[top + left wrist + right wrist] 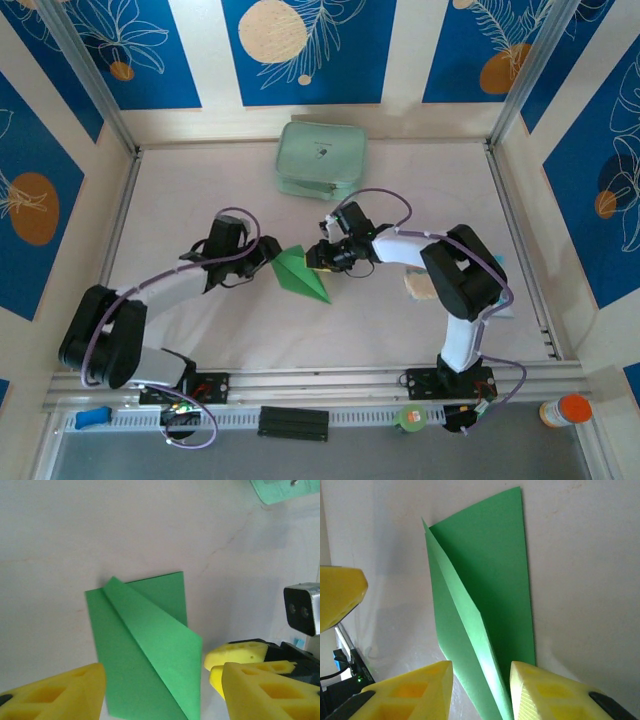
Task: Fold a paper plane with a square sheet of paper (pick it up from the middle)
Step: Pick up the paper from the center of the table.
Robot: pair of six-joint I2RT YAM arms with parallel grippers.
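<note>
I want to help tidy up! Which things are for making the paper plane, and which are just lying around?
For the job: partly folded green paper; left claw; right claw, both open.
Lying about: mint zip pouch; orange-capped bottle.

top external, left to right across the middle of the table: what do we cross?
left arm → left gripper → green paper, partly folded → right gripper → right arm
</note>
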